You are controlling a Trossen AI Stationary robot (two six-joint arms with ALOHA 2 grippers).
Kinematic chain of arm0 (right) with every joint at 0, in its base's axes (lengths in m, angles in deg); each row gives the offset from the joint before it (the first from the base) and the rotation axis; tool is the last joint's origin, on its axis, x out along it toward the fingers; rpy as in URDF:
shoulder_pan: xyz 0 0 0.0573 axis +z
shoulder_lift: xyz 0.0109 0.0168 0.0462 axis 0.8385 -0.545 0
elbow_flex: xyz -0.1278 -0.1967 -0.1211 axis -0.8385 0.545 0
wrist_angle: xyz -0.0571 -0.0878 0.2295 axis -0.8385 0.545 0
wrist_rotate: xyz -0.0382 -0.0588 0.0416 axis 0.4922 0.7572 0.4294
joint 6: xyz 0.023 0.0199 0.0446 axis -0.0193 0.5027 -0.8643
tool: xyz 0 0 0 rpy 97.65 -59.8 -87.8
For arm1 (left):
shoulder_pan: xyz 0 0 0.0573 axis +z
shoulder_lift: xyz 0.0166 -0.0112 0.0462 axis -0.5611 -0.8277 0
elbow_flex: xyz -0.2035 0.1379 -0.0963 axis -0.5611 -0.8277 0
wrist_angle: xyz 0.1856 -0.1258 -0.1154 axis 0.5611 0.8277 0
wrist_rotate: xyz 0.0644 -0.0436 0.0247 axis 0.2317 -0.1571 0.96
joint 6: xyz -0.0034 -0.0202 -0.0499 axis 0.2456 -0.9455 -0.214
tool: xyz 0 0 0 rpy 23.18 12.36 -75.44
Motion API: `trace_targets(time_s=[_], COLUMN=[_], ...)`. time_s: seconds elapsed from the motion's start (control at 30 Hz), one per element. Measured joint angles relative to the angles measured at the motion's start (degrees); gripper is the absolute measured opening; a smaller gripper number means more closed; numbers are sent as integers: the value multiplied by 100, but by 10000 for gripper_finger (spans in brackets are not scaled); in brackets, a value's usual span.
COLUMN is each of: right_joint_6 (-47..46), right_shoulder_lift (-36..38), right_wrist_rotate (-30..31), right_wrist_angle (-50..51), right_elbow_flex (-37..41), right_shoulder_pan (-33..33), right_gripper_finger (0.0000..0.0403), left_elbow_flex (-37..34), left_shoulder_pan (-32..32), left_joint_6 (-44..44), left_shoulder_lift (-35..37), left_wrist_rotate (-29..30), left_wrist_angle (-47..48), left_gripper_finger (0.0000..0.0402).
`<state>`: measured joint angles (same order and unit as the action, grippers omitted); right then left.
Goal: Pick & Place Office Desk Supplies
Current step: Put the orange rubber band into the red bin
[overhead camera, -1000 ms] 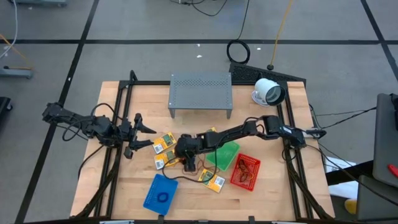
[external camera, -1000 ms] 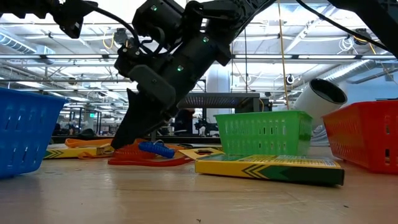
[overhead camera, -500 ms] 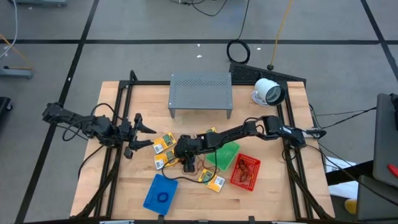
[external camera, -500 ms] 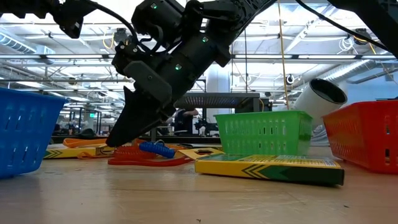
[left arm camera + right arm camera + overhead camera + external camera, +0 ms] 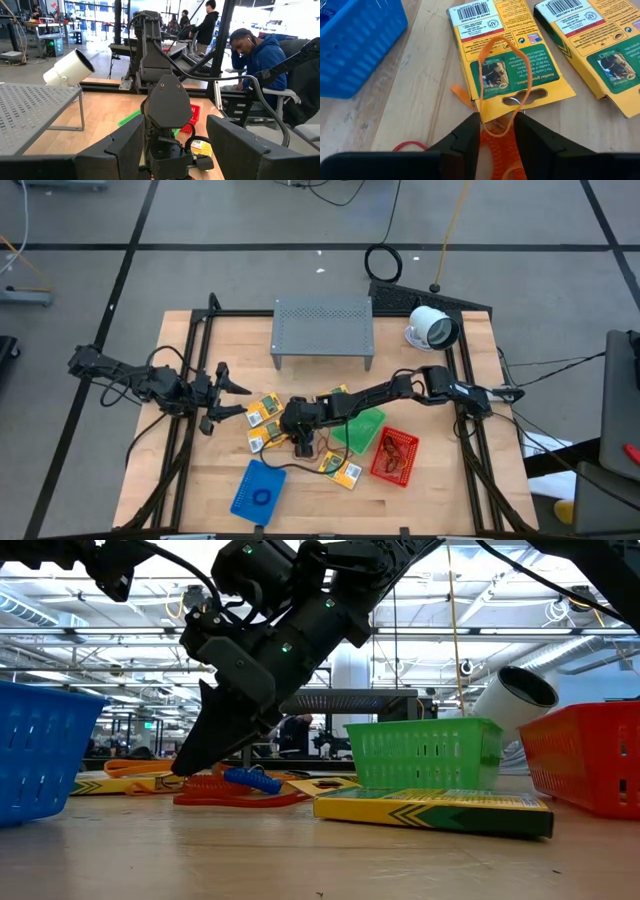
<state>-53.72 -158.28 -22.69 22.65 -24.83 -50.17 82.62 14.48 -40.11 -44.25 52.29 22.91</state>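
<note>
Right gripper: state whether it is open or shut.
Closing on the orange rubber band: right gripper fingers straddle its near end over a yellow packet.

Packets (image 5: 512, 60) yellow, green panels, white barcode labels, red strip. Rubber band (image 5: 501, 85) orange. Baskets: one blue (image 5: 258, 490), one green (image 5: 422, 753), one red (image 5: 394, 456). Shelf (image 5: 322, 326) grey, dotted with perforations. Table (image 5: 310, 492) pale wood. Fingers (image 5: 465, 140) black.
</note>
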Motion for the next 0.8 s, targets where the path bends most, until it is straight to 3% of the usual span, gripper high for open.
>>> trace_targets(time_s=[0.6,0.8], right_joint_6=[-371,-453], right_shoulder_lift=[0,74], right_wrist_rotate=[-50,-62], right_wrist_angle=[123,281], right_elbow_flex=[0,0], right_shoulder_pan=[184,231], right_gripper_finger=[14,4], left_elbow_flex=[0,0], left_shoulder_pan=[1,-1], left_joint_6=[-4,-4], left_shoulder_lift=[0,1], left_wrist_rotate=[0,0], left_wrist_angle=[2,0], left_gripper_finger=[225,225])
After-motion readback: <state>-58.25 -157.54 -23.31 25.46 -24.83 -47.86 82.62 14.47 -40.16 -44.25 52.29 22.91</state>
